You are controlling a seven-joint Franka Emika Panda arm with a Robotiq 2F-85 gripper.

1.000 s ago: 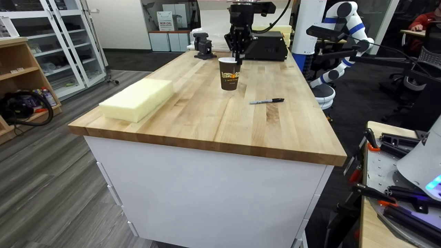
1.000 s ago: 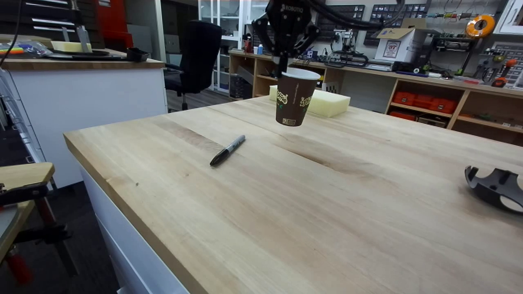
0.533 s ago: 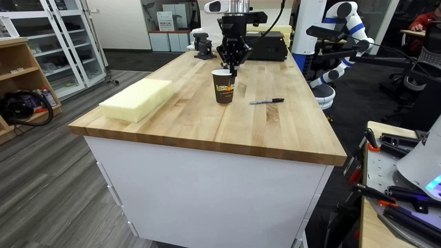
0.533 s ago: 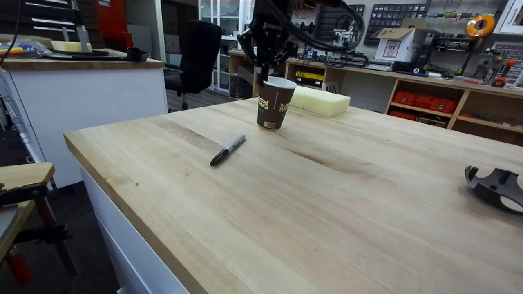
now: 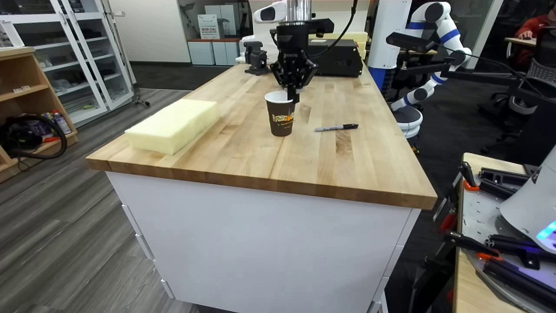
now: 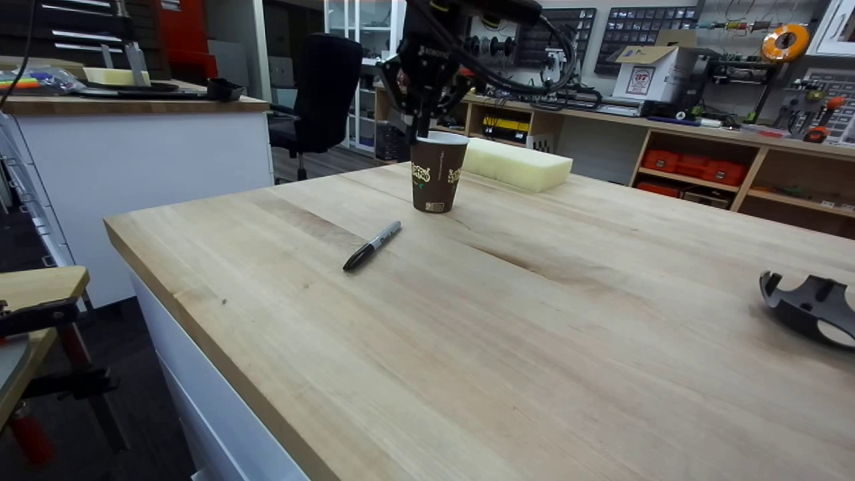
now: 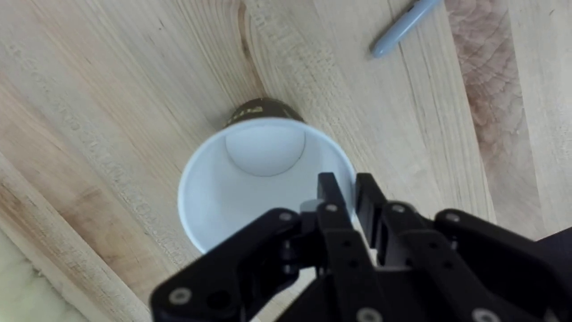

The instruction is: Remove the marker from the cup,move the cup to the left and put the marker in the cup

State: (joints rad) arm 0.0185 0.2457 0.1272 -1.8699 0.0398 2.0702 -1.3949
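Dark-brown paper cup (image 6: pixel 437 177), tapered and white inside, stands upright on the pale wooden counter (image 6: pixel 534 347) below the pincer (image 7: pixel 346 175), whose jaws are narrowly parted, one inside the cup, one outside. In an exterior view, the grey-and-black cylindrical marker (image 5: pixel 336 128) lies right of the pincer; the pale-yellow foam block (image 5: pixel 173 124) lies left.

marker (image 7: pixel 404 27): cap got cropped out in wrist view | paper cup (image 7: pixel 250 197): gripper (image 7: pixel 347 183) hid some rim there | curved black piece (image 6: pixel 811 310): right side got clipped in an exterior view
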